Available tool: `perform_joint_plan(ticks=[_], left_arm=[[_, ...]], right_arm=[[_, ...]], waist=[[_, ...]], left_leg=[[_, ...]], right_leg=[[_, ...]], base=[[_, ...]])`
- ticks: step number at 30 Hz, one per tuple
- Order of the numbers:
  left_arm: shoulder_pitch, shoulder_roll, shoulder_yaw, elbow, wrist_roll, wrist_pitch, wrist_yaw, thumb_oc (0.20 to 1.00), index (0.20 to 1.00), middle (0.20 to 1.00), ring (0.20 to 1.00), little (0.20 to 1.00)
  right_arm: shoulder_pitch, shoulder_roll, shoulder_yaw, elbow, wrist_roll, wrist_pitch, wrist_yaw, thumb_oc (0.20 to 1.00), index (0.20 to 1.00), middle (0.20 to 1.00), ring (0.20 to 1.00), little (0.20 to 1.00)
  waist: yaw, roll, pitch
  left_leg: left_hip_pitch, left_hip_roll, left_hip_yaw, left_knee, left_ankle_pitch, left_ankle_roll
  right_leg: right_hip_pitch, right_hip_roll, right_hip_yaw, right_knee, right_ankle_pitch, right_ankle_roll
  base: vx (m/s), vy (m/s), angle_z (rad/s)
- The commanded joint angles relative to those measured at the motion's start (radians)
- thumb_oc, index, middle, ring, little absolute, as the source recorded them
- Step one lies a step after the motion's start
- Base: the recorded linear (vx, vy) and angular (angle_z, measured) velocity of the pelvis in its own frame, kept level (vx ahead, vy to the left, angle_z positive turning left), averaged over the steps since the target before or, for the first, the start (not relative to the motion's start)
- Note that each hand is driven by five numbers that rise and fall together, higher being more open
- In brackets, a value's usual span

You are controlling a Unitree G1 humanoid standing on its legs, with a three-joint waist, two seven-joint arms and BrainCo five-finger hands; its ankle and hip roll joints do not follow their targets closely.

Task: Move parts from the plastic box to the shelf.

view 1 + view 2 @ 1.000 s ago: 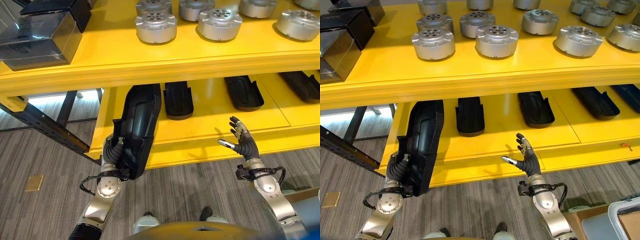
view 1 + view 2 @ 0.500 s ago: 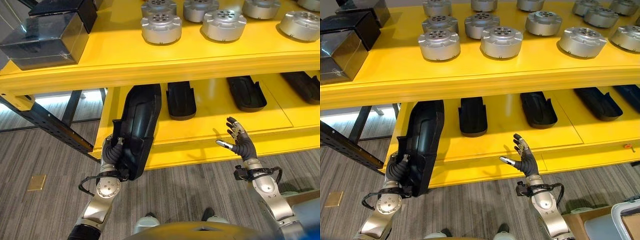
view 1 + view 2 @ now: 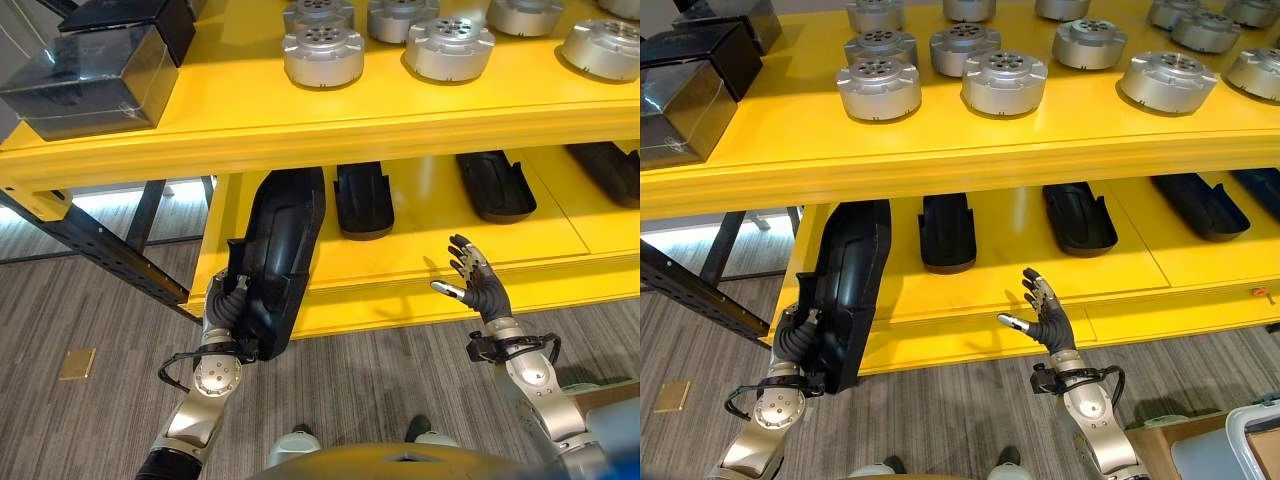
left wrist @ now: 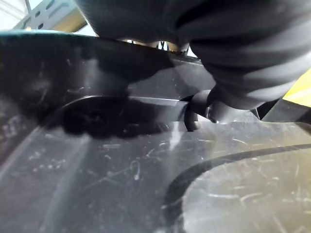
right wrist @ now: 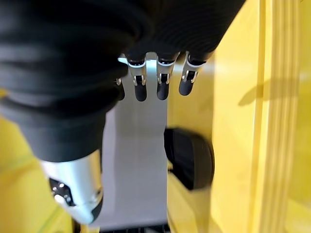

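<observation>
A long black plastic part leans with its far end on the left of the yellow lower shelf. My left hand is shut on its near end, fingers curled round the edge. The left wrist view looks along the part's scratched black surface. My right hand is open with fingers spread, in the air just in front of the lower shelf's front edge, holding nothing. Its straight fingers show in the right wrist view.
Four more black parts lie side by side on the lower shelf. The upper shelf carries several round silver parts and dark boxes at its left. A plastic box corner shows at the lower right.
The view has shifted slightly. My right hand has drifted a little lower and to the left. The left hand and the black part are as before.
</observation>
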Motion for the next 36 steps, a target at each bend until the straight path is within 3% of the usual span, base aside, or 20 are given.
perform_joint_plan(ticks=[1, 21, 29, 36], left_arm=[[-0.072, 0.007, 0.006, -0.057, -0.012, -0.053, -0.015, 0.2, 0.2, 0.2, 0.2, 0.2], [-0.08, 0.015, 0.003, -0.034, -0.001, -0.036, 0.008, 0.2, 0.2, 0.2, 0.2, 0.2], [-0.042, 0.017, 0.055, -0.014, -0.064, 0.022, 0.027, 0.2, 0.2, 0.2, 0.2, 0.2], [-0.018, 0.009, 0.102, -0.013, -0.14, 0.018, 0.005, 0.2, 0.2, 0.2, 0.2, 0.2]], right_arm=[[-0.075, 0.032, -0.017, -0.003, 0.016, -0.064, 0.022, 1.0, 1.0, 1.0, 1.0, 1.0], [-0.093, 0.035, -0.011, 0.018, -0.004, -0.05, -0.001, 1.0, 1.0, 1.0, 1.0, 1.0], [-0.086, 0.034, -0.022, 0.007, -0.009, -0.038, 0.012, 1.0, 1.0, 1.0, 1.0, 1.0], [-0.095, 0.02, -0.007, 0.001, -0.009, 0.007, 0.022, 1.0, 1.0, 1.0, 1.0, 1.0]], waist=[[0.015, -0.034, 0.001], [0.016, -0.031, 0.001], [0.034, -0.028, 0.02], [0.054, -0.025, 0.054]], left_leg=[[-0.01, -0.027, -0.043, 0.005, -0.019, -0.005], [-0.005, -0.033, -0.041, 0.013, -0.027, -0.002], [-0.046, -0.023, -0.062, 0.084, -0.045, 0.008], [-0.124, 0.01, -0.062, 0.211, -0.07, 0.008]], right_leg=[[0.031, -0.006, 0.017, 0.026, -0.047, 0.072], [0.04, 0.0, 0.017, 0.035, -0.061, 0.065], [0.022, -0.003, 0.02, 0.131, -0.121, 0.043], [-0.001, 0.003, -0.001, 0.202, -0.178, 0.004]], base=[[0.0, 0.0, 0.0], [0.0, -0.012, 0.0], [0.01, -0.126, 0.0], [0.01, -0.213, 0.02]])
